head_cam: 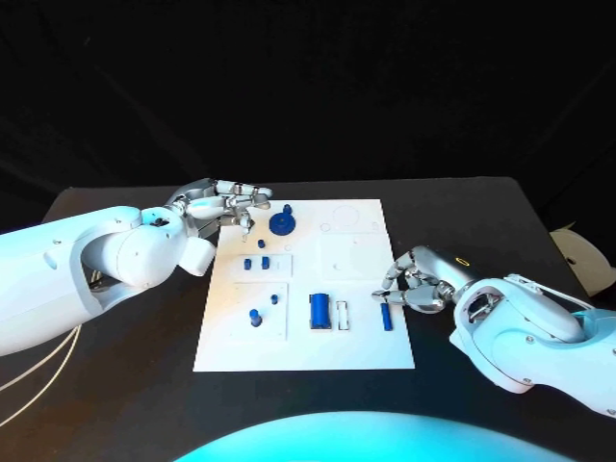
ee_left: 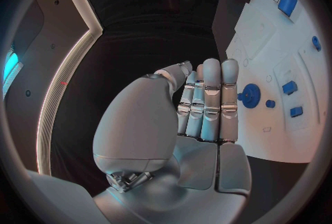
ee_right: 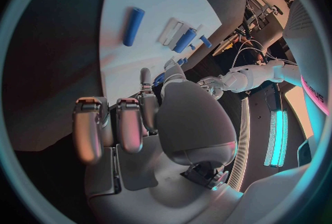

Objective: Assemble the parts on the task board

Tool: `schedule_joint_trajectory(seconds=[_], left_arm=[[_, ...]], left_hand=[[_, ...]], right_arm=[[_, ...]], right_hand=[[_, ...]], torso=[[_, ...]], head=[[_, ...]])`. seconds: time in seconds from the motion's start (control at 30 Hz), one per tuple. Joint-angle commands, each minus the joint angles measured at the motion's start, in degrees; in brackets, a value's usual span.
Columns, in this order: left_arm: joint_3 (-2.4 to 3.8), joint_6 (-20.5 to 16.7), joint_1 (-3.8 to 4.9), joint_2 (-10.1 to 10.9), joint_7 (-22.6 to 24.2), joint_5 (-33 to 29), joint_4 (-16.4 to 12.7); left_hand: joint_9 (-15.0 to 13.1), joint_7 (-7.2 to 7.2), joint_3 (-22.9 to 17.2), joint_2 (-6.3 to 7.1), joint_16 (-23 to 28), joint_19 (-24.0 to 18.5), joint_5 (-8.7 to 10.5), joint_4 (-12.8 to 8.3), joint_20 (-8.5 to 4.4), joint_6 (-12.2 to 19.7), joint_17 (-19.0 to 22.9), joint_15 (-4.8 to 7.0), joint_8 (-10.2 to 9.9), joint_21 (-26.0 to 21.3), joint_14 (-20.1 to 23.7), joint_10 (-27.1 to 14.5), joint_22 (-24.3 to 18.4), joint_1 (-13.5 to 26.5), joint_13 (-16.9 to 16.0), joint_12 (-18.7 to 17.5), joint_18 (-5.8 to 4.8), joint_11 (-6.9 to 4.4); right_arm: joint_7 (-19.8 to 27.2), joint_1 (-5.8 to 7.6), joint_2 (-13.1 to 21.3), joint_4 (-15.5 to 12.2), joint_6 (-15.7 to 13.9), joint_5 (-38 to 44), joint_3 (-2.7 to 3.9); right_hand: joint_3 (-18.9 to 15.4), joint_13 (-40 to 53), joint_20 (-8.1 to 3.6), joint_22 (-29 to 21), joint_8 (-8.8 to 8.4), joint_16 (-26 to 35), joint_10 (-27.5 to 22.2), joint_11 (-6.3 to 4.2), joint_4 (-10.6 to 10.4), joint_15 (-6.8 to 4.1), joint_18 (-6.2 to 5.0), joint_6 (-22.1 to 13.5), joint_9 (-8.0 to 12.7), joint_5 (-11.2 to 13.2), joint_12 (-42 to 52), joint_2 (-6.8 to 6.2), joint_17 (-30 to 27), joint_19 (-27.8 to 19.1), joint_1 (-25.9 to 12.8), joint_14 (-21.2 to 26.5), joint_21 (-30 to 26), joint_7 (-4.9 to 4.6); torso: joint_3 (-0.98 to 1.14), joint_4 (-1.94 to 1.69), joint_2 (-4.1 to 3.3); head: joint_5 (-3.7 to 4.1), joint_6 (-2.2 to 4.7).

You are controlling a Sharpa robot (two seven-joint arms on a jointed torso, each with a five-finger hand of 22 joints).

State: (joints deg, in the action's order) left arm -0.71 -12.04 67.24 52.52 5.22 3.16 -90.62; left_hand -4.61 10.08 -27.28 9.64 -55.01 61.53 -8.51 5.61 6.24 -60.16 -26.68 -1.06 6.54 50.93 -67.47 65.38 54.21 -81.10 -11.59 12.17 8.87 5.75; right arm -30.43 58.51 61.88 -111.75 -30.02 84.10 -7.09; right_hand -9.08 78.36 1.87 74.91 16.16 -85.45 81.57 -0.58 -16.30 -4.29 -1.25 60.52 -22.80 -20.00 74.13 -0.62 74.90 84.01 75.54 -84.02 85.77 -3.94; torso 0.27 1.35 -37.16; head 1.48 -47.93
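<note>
We see the white task board (head_cam: pixel 364 351) lying lengthwise in the middle of the black table (head_cam: pixel 128 385), with bare dark tabletop on every side of it.

Our left hand (head_cam: pixel 225 204) hovers at the board's far left corner, its fingers (ee_left: pixel 211 97) straight, held side by side and grasping nothing; the fingertips stop near a blue gear-shaped part (head_cam: pixel 282 224) — well above it, not touching it. The far right stretch of the board, past the gear, is bare white.

Our right hand (head_cam: pixel 417 282) sits at the board's right edge, about level with the nearer parts. Its fingers (ee_right: pixel 128 124) are curled inward, and nothing is held in them. Just beside it, close to that right edge, lies a slim blue rod (head_cam: pixel 386 317). Further in lie a wider blue block (head_cam: pixel 320 310) and a white piece (head_cam: pixel 343 315), side by side. Toward the left edge sit two small blue pieces (head_cam: pixel 257 262) in a shallow square recess, and two more small blue parts (head_cam: pixel 264 310) nearer us.

The board's near strip is open — so is the table between the two arms.
</note>
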Motion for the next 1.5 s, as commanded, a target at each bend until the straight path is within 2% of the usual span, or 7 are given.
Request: schedule_joint_trajectory(seconds=[0.03, 0.17, 0.33, 0.5, 0.83, 1.5], left_arm=[[0.03, 0.8, 0.05, -0.1, 0.3, -0.2, -0.2], [0.03, 0.9, 0.05, -0.2, 0.3, -0.2, -0.2], [0.03, 1.1, 0.04, -0.2, 0.3, -0.2, -0.2], [0.03, 1.1, 0.04, -0.2, 0.3, -0.2, -0.3], [0.03, 1.2, 0.04, -0.1, 0.4, -0.2, -0.3], [0.03, 1.3, 0.05, 0.3, 0.1, -0.2, -0.6]], left_hand=[[0.1, 0.01, 0.1, -0.26, 0.3, 0.0, -0.25, 0.3, 0.42, 0.4, 0.1, -0.32, -0.3, -0.3, 0.1, -0.2, 0.0, 0.2, -0.1, 0.1, 0.75, 0.00], [0.1, 0.01, 0.1, -0.26, 0.3, 0.0, -0.25, 0.3, 0.42, 0.4, 0.1, -0.32, -0.3, -0.3, 0.1, -0.2, 0.0, 0.2, -0.1, 0.1, 0.75, 0.00], [0.1, 0.01, 0.1, -0.24, 0.3, 0.0, -0.22, 0.3, 0.43, 0.4, 0.1, -0.33, -0.3, -0.4, 0.1, -0.3, -0.1, 0.2, -0.1, 0.1, 0.78, 0.00], [0.1, 0.01, 0.1, -0.24, 0.3, 0.0, -0.22, 0.3, 0.43, 0.4, 0.1, -0.33, -0.3, -0.4, 0.1, -0.3, -0.1, 0.2, -0.1, 0.1, 0.78, 0.00], [0.1, 0.01, 0.1, -0.24, 0.3, 0.0, -0.22, 0.3, 0.43, 0.4, 0.1, -0.33, -0.3, -0.4, 0.1, -0.3, -0.1, 0.2, -0.1, 0.1, 0.78, 0.00], [0.1, 0.01, 0.1, -0.22, 0.3, 0.0, -0.21, 0.4, 0.44, 0.5, 0.1, -0.33, -0.3, -0.4, 0.1, -0.3, -0.1, 0.2, -0.1, 0.2, 0.78, 0.00]], right_arm=[[0.6, -0.26, 1.6, -0.6, 3.1, 3.5, -0.20], [-0.2, -0.94, 3.2, -1.2, 3.4, 5.8, -0.36], [-1.0, -1.82, 3.6, -1.2, 3.4, 7.7, -0.51], [-1.5, -2.79, 2.7, -0.6, 3.2, 8.5, -0.57], [-1.8, -3.73, 0.0, 1.6, 2.6, 9.2, -0.59], [-2.5, -4.21, -1.8, 3.3, 8.8, 11.0, -0.66]], right_hand=[[0.0, -1.2, 0.47, 14.0, -0.55, -0.1, 0.3, 0.27, 0.0, 0.37, 0.44, 0.3, 0.4, -0.3, 0.2, 0.82, 7.2, 4.4, 0.6, -4.3, 0.5, -0.09], [-0.1, -0.8, 0.52, 14.2, -1.03, -0.4, 0.8, 0.12, -0.1, 0.29, 0.60, 1.4, 0.9, -0.2, 0.6, 1.56, 7.8, 4.7, 1.1, -4.5, 1.3, 0.13], [-0.4, -0.6, 0.46, 14.3, -1.19, -0.6, 1.1, -0.10, -0.1, 0.14, 0.65, 2.5, 1.2, -0.4, 0.8, 1.61, 8.1, 4.8, 1.4, -4.5, 1.5, 0.42], [-0.9, -0.6, 0.36, 14.3, -1.20, -0.6, 1.1, -0.29, -0.1, -0.01, 0.63, 3.3, 1.2, -0.6, 0.7, 1.34, 8.1, 4.8, 1.6, -4.5, 1.5, 0.66], [-1.6, -0.7, 0.28, 14.2, -1.38, -0.5, 1.1, -0.33, -0.3, -0.07, 0.58, 3.7, 1.3, -0.5, 0.5, 1.00, 8.0, 4.7, 1.0, -4.5, 1.2, 0.69], [-2.3, -0.8, 0.08, 14.1, -1.34, -0.4, 1.0, -0.66, 0.4, -0.32, 0.49, 4.6, 1.1, -0.4, 0.1, 0.17, 7.8, 4.5, 2.6, -4.4, 0.9, 1.08]], torso=[[0.15, 0.26, 0.02], [0.16, 0.51, 0.12], [0.14, 0.55, 0.15], [0.17, 0.38, 0.08], [0.13, 0.46, 0.08], [0.11, 0.40, 0.09]], head=[[0.27, 0.07], [0.42, 0.08], [0.43, 0.02], [0.40, -0.08], [0.48, -0.17], [0.11, -0.77]])
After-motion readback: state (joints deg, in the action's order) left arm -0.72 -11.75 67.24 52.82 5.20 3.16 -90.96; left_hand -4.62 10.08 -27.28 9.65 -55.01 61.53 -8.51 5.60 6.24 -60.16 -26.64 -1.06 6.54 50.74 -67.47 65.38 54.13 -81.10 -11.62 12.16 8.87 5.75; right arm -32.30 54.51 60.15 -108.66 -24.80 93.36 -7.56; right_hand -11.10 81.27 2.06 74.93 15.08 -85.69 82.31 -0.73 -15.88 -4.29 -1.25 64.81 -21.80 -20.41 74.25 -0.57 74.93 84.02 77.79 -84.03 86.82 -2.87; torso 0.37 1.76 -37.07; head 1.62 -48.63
